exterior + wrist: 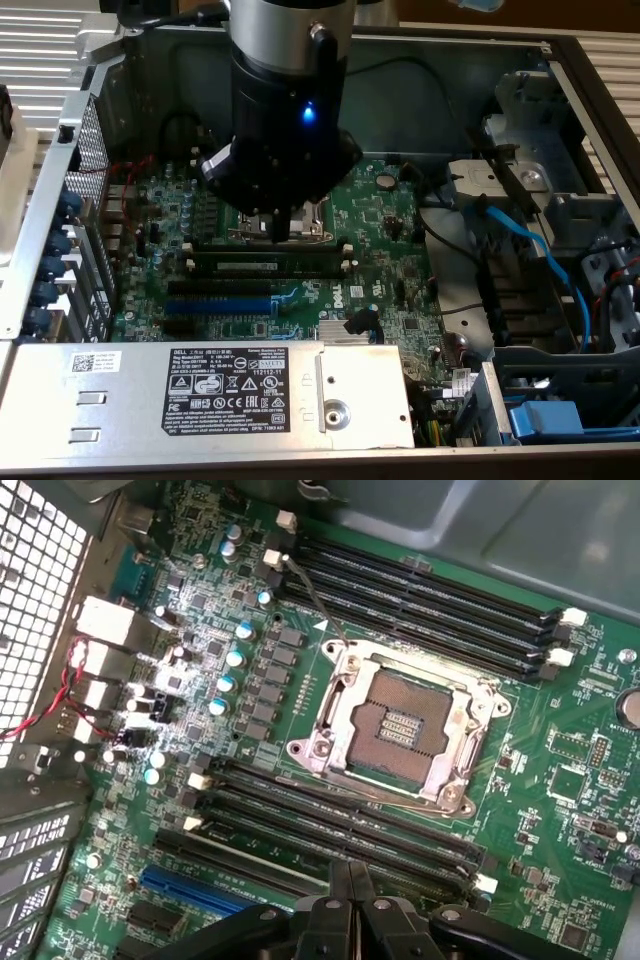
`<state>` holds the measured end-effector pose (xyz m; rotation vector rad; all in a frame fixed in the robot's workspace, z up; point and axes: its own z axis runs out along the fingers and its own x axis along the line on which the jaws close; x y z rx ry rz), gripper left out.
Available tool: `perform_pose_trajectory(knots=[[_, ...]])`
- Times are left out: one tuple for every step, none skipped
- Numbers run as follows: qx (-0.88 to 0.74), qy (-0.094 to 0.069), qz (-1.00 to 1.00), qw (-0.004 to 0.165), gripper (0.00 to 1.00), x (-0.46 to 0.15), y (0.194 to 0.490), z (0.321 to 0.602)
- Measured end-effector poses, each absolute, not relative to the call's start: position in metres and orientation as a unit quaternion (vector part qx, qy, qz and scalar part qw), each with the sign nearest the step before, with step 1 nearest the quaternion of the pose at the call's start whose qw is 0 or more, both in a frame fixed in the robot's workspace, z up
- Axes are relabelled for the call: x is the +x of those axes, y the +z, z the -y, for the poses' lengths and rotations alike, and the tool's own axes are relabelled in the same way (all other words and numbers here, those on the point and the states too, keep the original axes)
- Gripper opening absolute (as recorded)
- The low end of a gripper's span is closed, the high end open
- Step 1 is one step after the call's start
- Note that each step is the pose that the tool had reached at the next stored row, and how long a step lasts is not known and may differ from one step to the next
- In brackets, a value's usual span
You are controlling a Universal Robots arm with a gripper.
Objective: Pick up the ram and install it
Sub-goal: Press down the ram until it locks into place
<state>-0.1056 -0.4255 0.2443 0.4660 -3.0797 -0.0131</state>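
The ram (265, 266), a long thin green stick with a small white label, stands on edge in a black memory slot just below the CPU socket (300, 222) in the exterior view. My gripper (284, 232) hangs straight down over the ram's middle, fingers shut with nothing between them. I cannot tell whether the tips touch the ram's top edge. In the wrist view the shut gripper (350, 882) points at the ram (265, 852), seen edge-on in the slot beside the black expansion slot.
Other black memory slots (420, 605) lie on both sides of the open CPU socket (405, 725). A blue expansion slot (215, 305) sits nearby. A silver labelled power supply (240, 395) borders the board. Blue cables (540, 250) and a drive cage stand at the exterior view's right.
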Motion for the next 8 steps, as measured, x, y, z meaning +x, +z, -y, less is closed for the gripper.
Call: perform_pose_trajectory(knots=[[0.145, -0.002, 0.989, 0.014, 0.1, -0.1056, 0.2443, 0.4255], [0.141, 0.0, 0.99, 0.014, 0.1, -0.1056, 0.2444, 0.4255], [0.137, 0.002, 0.991, 0.015, 0.1, -0.1056, 0.2443, 0.4254], [0.133, 0.005, 0.991, 0.015, 0.1, -0.1056, 0.2444, 0.4254], [0.124, 0.008, 0.992, 0.016, 0.1, -0.1055, 0.2448, 0.4255], [0.119, 0.009, 0.993, 0.016, 0.1, -0.1056, 0.2454, 0.4255], [0.113, 0.009, 0.993, 0.016, 0.1, -0.1056, 0.2461, 0.4255], [0.108, 0.009, 0.994, 0.016, 0.1, -0.1056, 0.2475, 0.4254]])
